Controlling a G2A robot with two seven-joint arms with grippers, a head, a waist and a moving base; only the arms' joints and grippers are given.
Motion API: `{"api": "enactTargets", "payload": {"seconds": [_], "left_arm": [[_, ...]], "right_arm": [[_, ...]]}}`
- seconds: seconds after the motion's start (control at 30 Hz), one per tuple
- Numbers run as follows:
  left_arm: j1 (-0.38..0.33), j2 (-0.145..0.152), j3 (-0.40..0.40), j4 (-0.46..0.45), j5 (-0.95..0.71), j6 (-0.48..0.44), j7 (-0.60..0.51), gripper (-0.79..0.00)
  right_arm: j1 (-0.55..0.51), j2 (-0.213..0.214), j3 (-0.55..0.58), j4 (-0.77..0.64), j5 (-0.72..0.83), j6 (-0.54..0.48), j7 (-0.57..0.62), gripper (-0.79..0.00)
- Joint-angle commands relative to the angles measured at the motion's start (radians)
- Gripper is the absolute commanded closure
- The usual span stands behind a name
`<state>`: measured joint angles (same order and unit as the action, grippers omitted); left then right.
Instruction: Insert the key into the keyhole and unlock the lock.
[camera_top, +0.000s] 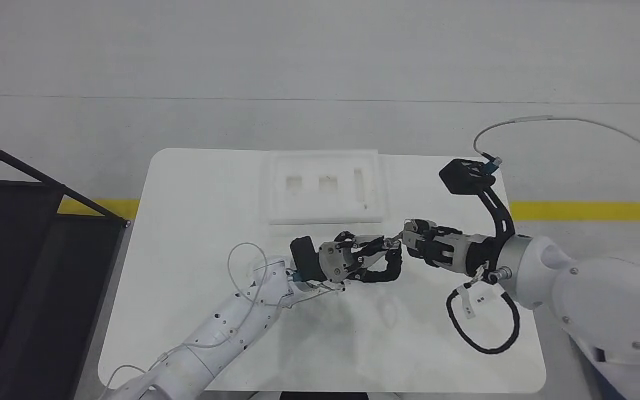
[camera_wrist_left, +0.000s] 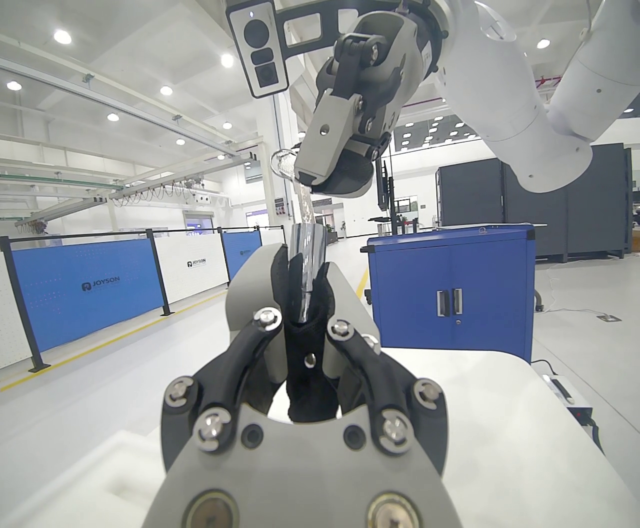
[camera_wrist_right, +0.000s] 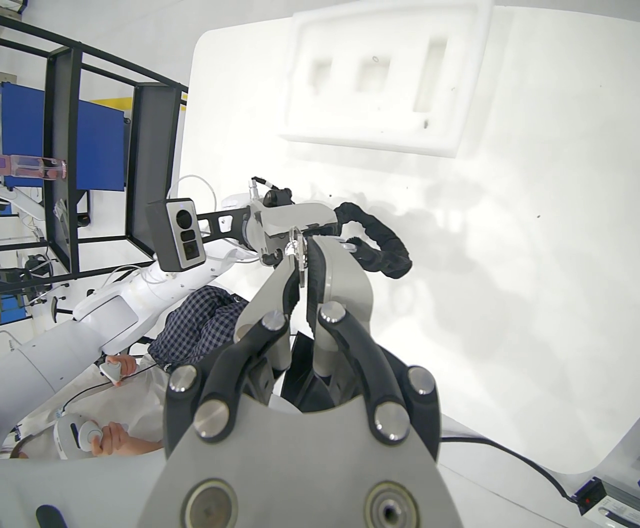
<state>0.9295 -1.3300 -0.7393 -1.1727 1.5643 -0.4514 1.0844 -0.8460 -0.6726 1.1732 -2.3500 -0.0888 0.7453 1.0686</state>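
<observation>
The left gripper (camera_wrist_left: 302, 280) is clamped on a chrome lock (camera_wrist_left: 306, 245), held in the air over the middle of the white table (camera_top: 200, 260). Facing it, the right gripper (camera_wrist_left: 320, 182) pinches the key (camera_wrist_left: 305, 205) by its head. In the left wrist view the blade runs straight to the lock's free end. It seems to touch there, though I cannot tell how far in it sits.

The right wrist view shows the key edge-on between the pads, and a black sheathed loop (camera_wrist_right: 382, 245) curling just beside the left gripper. In the top view the two grippers meet tip to tip, and a white foam tray (camera_top: 320, 185) lies on the table's far side.
</observation>
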Motion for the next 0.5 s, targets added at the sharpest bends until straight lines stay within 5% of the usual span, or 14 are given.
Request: {"api": "enactTargets", "payload": {"seconds": [0.0, 0.47], "left_arm": [[0.001, -0.001, -0.002, 0.000, 0.000, 0.001, -0.003, 0.000], [0.014, -0.006, -0.021, -0.005, -0.014, -0.003, -0.031, 0.000]], "right_arm": [[0.004, 0.000, -0.004, 0.000, -0.009, -0.002, 0.001, 0.000], [0.074, -0.006, -0.113, 0.000, -0.108, -0.004, 0.011, 0.000]]}}
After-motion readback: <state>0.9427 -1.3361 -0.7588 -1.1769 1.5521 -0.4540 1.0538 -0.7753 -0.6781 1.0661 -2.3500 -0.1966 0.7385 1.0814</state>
